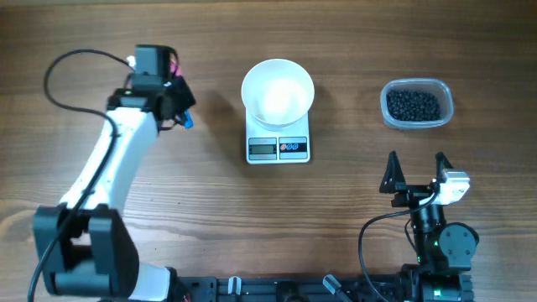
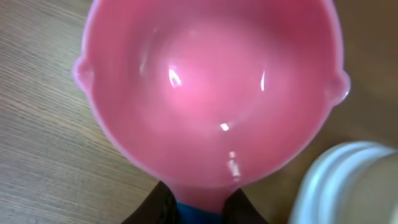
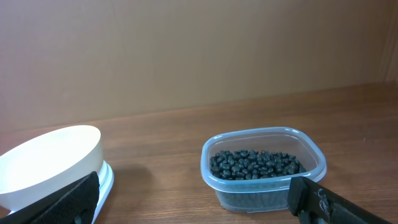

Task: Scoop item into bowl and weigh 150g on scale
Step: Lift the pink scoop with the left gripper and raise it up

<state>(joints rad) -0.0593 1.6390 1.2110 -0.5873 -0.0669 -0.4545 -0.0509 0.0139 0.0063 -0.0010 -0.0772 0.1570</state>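
The white bowl [image 1: 278, 91] [image 3: 50, 162] stands empty on the white scale [image 1: 278, 148] [image 3: 107, 177] at the middle back. The item, black pellets [image 1: 413, 105] [image 3: 255, 163], fills a clear plastic tub [image 1: 445, 94] [image 3: 261, 193] at the back right. My left gripper [image 1: 178, 101] [image 2: 200, 208] is at the back left, shut on the pink-and-blue handle of a pink scoop [image 2: 211, 93]. The empty scoop fills the left wrist view, well above the wood. My right gripper [image 1: 416, 172] [image 3: 193, 205] stands open and empty in front of the tub.
A white rounded object [image 2: 348, 186] shows at the lower right of the left wrist view; I cannot tell what it is. Bare wooden tabletop [image 1: 210, 210] lies between the arms. A brown wall [image 3: 199, 50] rises behind the table.
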